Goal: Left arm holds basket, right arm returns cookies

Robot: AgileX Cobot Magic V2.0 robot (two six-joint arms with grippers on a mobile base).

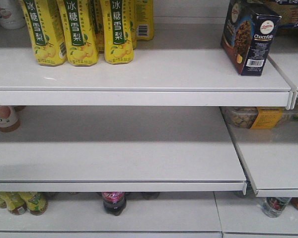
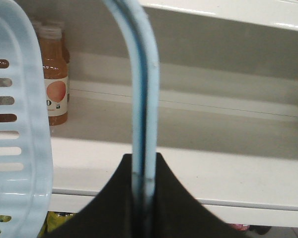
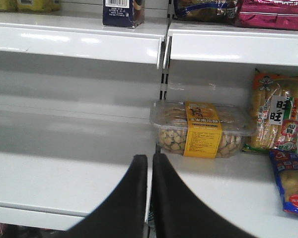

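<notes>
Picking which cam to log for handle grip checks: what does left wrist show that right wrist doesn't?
Only the left wrist view shows the basket, its hoop handle pinched in the left hand, and an orange drink bottle on the shelf behind.

Only the right wrist view shows the right hand shut and empty, the cookies standing on the upper shelf, a clear tub of snacks and bagged snacks.

Both show white shelving.
</notes>
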